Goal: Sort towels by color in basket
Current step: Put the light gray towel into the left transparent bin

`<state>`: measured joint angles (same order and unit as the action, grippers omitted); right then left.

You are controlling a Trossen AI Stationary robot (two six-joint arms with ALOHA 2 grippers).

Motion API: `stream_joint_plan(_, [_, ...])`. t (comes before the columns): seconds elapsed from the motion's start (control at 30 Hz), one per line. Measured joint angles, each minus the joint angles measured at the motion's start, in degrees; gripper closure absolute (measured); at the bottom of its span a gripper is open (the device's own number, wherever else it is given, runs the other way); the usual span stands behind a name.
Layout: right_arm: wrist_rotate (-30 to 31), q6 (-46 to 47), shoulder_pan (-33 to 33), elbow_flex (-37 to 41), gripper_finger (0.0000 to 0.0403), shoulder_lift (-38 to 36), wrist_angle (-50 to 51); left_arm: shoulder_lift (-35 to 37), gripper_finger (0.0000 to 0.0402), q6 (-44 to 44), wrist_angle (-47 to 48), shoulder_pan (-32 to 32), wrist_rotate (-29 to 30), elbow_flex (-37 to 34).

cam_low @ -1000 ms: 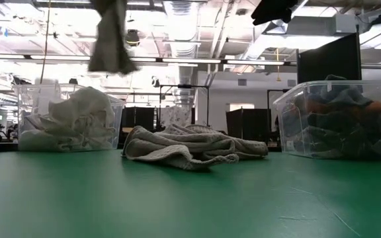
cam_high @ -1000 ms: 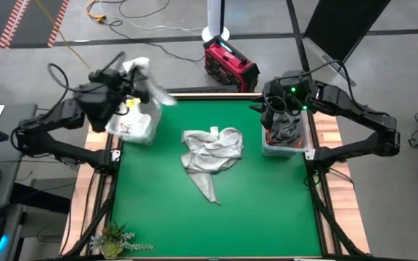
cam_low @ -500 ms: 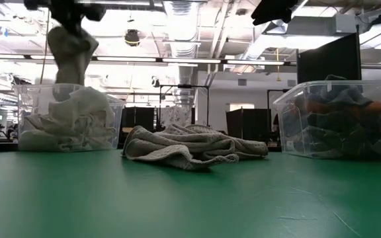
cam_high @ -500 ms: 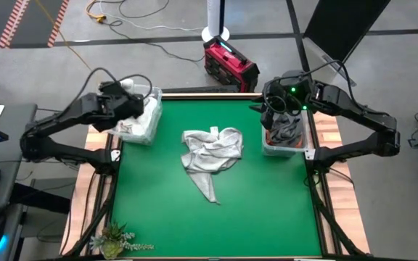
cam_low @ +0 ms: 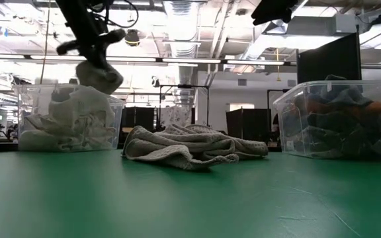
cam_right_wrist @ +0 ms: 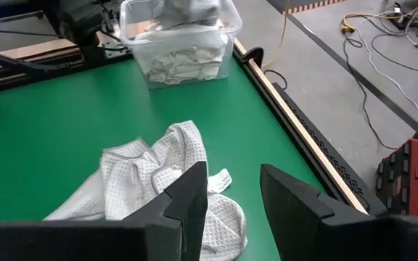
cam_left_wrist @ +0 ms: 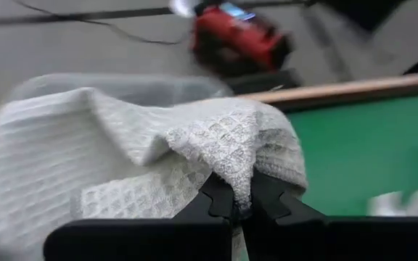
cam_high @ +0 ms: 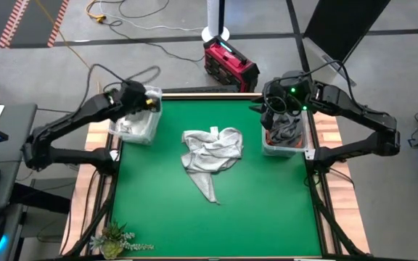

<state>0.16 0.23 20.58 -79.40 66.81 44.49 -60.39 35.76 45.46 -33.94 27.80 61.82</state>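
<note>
My left gripper (cam_high: pixel 149 102) hangs over the clear left basket (cam_high: pixel 135 129), shut on a white waffle towel (cam_low: pixel 98 77). That towel is bunched just above the white towels (cam_low: pixel 65 119) in the basket. A light grey towel (cam_high: pixel 210 154) lies crumpled on the green table's middle. My right gripper (cam_right_wrist: pixel 234 192) stays open, with nothing between its fingers, over the clear right basket (cam_high: pixel 287 139). Dark grey and rust orange towels (cam_low: pixel 339 119) lie in that basket. My left gripper pinches a fold of the white towel (cam_left_wrist: pixel 232 183) between its two fingers; the cloth drapes back over the fingers and hides how many layers they hold. The fingers slant down toward the basket. The towel hangs bunched below them; I cannot tell whether it touches the pile.
A red device (cam_high: pixel 229 65) stands on the floor beyond the table's far edge. A small plant (cam_high: pixel 115 239) sits at the near left corner. Bare green table (cam_high: pixel 216 225) lies in front of the crumpled towel and between the baskets.
My left gripper has come down over the left basket with the white towel, turning as it went. The towel, which swung loose high above the table, now sits bunched just over the basket's pile.
</note>
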Motion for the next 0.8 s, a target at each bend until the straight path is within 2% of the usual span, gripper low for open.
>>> stream_joint_plan(0.13, [-0.02, -0.04, -1.55, 0.00, 0.0245, 0.00, 0.04, 1.00, 0.0400, -0.53, -8.92, -6.04, -12.00, -0.22])
stream_joint_plan(0.27, [0.36, -0.07, -2.74, 0.00, 0.0245, 0.00, 0.04, 1.06, 0.0401, 1.42, -13.46, -9.88, -23.29, -0.22])
stream_joint_plan(0.37, [1.36, -0.19, -3.15, 0.00, 0.0245, 0.00, 0.04, 1.06, 0.0401, 2.06, -12.41, -10.99, -26.25, -0.24])
stream_joint_plan(0.43, [1.50, -0.19, -3.15, 0.00, 0.0245, 0.00, 0.04, 1.19, 0.0401, 1.98, -9.67, -11.51, -24.20, -0.22])
stream_joint_plan(0.67, [1.55, 0.33, -3.37, 0.00, 0.0245, 0.00, -0.43, 1.58, 0.0401, 0.80, 2.10, -13.23, -3.93, -0.28])
stream_joint_plan(0.73, [1.58, 0.39, -3.35, 0.00, 0.0245, 0.00, -1.00, 1.49, 0.0399, 0.03, 2.35, -13.83, -0.39, -0.28])
stream_joint_plan(0.8, [1.58, 0.70, -3.35, 0.00, 0.0245, 0.00, -1.77, 1.12, 0.0398, -1.63, 2.60, -14.52, 0.58, -0.28])
